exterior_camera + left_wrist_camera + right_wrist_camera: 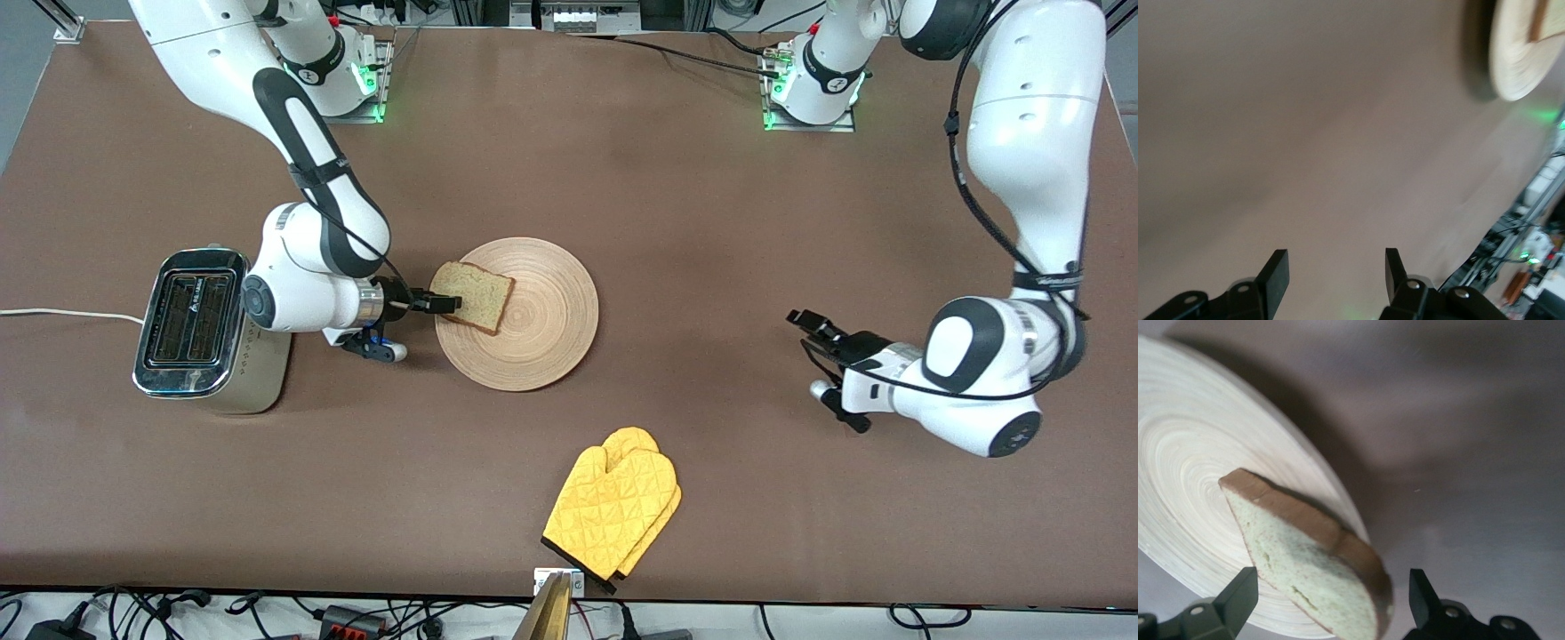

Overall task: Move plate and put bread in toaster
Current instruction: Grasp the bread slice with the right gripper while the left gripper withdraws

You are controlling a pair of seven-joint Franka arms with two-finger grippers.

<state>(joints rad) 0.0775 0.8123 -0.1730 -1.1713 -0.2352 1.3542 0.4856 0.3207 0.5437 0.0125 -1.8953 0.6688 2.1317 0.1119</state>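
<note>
Right claw (442, 304) (spread) at bread (474, 295) — on plate (533, 329)

No text, number or brand can be read with certainty in these pictures. On the cream side of the toaster (253, 356), toward 4 o'clock from its chrome top, there is a row of small dots and one tiny dark mark, but the mark is too small to read. The black band on the forearm of the left arm (1049, 281) carries a short pale line of writing, also too small to read. Each of the two robot bases (822, 84) has a small round dark emblem on its collar; the sign inside cannot be made out. Both wrist views show no lettering.
</note>
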